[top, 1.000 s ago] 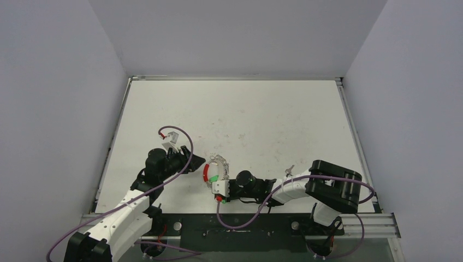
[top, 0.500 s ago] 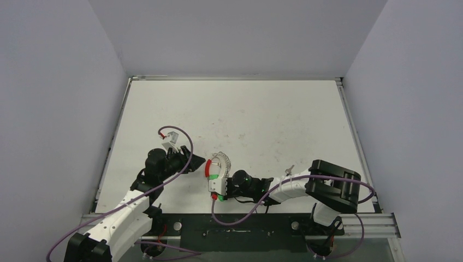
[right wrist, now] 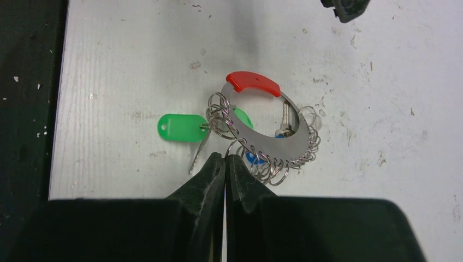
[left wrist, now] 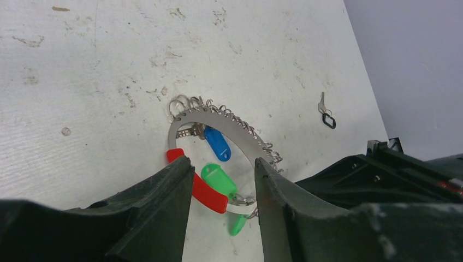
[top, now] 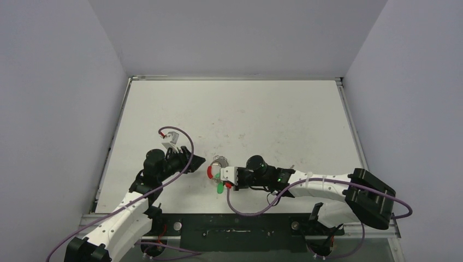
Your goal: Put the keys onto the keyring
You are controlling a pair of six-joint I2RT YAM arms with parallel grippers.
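The right fingers (right wrist: 225,164) are clenched tip to tip, with a thin wire ring of the keyring between them. The keyring (right wrist: 273,139) hangs from them, off the surface (right wrist: 136,65). A green key (right wrist: 177,127) touches its coil at 9 o'clock, and a blue key (left wrist: 217,144) shows through the loop. In the top view the left fingers (top: 195,162) hang released at the keyring's 9 o'clock.

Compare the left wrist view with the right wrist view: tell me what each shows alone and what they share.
Left wrist only: a loose key lying apart from the keyring, and the open left tool. Right wrist only: the right tool's shut tips at the keyring's small wire rings, and a dark strip down the view's left side. Both: the right tool, the keyring with its red section, green keys and a blue key.
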